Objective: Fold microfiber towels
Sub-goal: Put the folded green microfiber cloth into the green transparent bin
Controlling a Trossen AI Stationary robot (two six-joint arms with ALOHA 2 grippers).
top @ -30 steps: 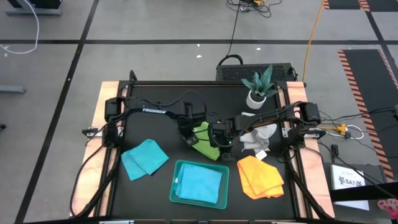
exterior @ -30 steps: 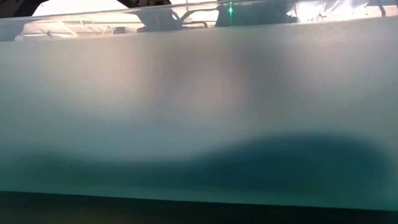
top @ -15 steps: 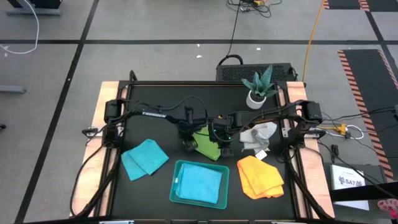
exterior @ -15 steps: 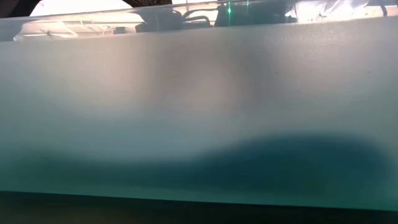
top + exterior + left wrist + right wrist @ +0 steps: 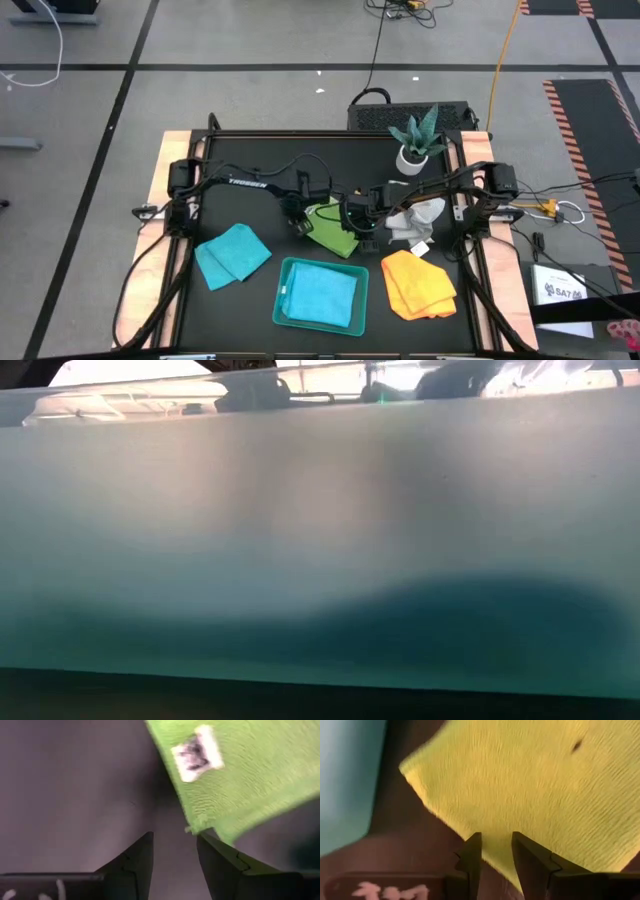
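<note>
Both arms work at the middle of the worktop (image 5: 250,150), over the lime green towel (image 5: 332,227). Compared with a second ago, the left tool (image 5: 296,222) has drawn slightly back toward its own side, and the right tool (image 5: 362,222) has shifted along the towel's opposite edge; the towel itself lies in nearly the same place, folded and flat.

In the left wrist view, the left tool (image 5: 175,865) stands spread, with bare worktop showing in the gap; one fingertip (image 5: 215,850) touches or just overlaps the towel's corner (image 5: 240,780), but nothing is pinched. In the right wrist view, the right tool (image 5: 496,862) also stands spread, directly over the towel's surface (image 5: 535,785), and grips no cloth.

Judgement: the lime green towel is about to be grasped at its edges, so this towel is still being worked on.

The remaining towels are placed as follows: one turquoise towel (image 5: 232,254) lies near the left arm's side, a second turquoise towel (image 5: 320,295) sits inside the teal tray (image 5: 283,268), the yellow-orange towel (image 5: 418,284) lies beside the tray, and the pale grey-white towel (image 5: 420,215) lies crumpled just beyond the right tool.
</note>
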